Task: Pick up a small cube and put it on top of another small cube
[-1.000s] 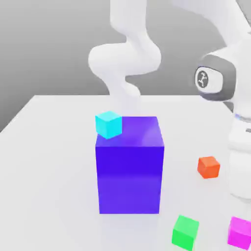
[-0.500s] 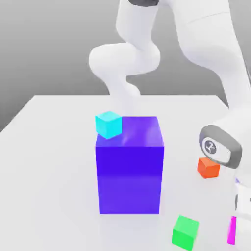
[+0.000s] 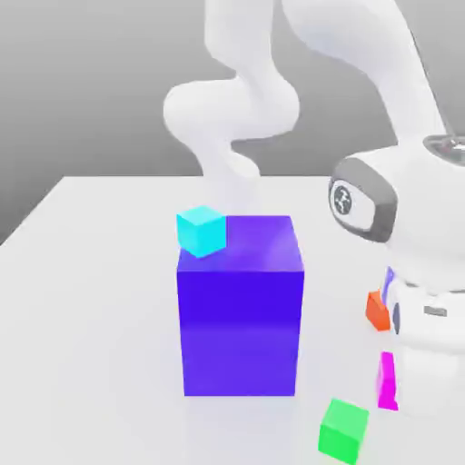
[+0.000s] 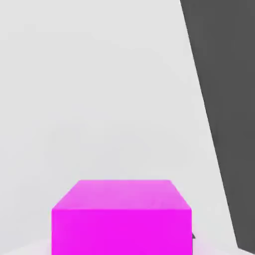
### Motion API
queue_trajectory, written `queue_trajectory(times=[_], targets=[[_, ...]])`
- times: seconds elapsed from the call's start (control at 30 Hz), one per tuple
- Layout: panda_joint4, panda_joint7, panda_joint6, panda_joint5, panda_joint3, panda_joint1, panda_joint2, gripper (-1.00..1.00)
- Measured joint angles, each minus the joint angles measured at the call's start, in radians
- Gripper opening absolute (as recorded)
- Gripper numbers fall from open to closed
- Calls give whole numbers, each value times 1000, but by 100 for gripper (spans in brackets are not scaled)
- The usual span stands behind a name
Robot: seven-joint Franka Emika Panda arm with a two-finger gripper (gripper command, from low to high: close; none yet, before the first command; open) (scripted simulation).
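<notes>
Gripping: the claw (image 3: pixel 392 381) is closed on the small magenta cube (image 3: pixel 386 381), low at the exterior view's right, under the white wrist.
Cube attitude: the magenta cube sits square, its top face level and its edges upright; all sides look alike, so no long axis can be told.
Cube against claw: in the hand view the magenta cube (image 4: pixel 122 216) sits close under the camera, centred, its top face turned toward it and one side face running away from it; a dark sliver of the claw shows at its lower corner.
Cube against the big block: the magenta cube is to the exterior view's right of the big blue-purple block (image 3: pixel 240 309), apart from it, about level with the block's base.
Whether lifted: it cannot be told if the magenta cube touches the surface.
Green cube: the green cube (image 3: pixel 343 431) lies on the surface just beside the magenta cube, nearer the camera and toward the block.
Orange cube: the orange cube (image 3: pixel 377 310) lies past the magenta cube, partly hidden by the wrist.
Cyan cube: the cyan cube (image 3: pixel 202 230) rests on the block's top, at the corner on the exterior view's left.
Surface: the surface (image 3: pixel 91 300) is plain white and flat, with a straight far edge.
Room: behind it is a bare grey backdrop.
Arm: the white arm (image 3: pixel 232 113) rises behind the block and curves over to the wrist.
</notes>
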Motion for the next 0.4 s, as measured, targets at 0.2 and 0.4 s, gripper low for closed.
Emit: queue_trajectory(times=[0.2, 0.4], targets=[[-50, -183, 48, 45, -10, -51, -7, -100], [-47, -166, 135, 13, -32, -39, 85, 100]])
